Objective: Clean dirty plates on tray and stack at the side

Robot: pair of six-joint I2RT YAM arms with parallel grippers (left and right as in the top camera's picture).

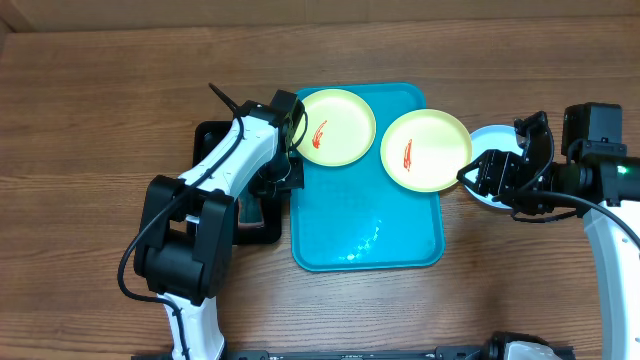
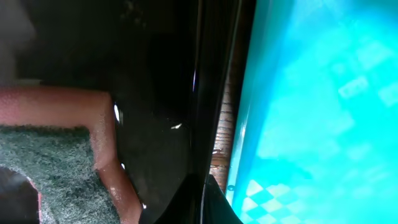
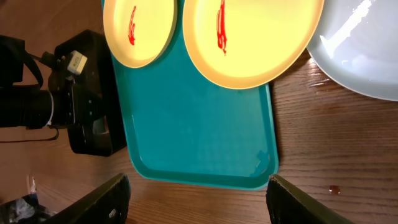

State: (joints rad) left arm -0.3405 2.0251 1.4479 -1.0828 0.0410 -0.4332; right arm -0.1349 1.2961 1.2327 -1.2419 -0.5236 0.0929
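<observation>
Right wrist view shows the right fingers (image 3: 106, 199) wide open and empty, then the tray (image 3: 199, 137) with two smeared yellow plates (image 3: 249, 50) left to clean, the blue plate (image 3: 367, 56) looking clean on the desk (image 3: 323, 137), and the left fingers (image 1: 283, 172) shut by a sponge (image 2: 43, 168).

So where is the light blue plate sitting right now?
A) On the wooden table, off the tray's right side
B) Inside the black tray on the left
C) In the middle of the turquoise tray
A: the light blue plate lies on the wooden table, past the right edge of the turquoise tray rather than inside it.
</observation>
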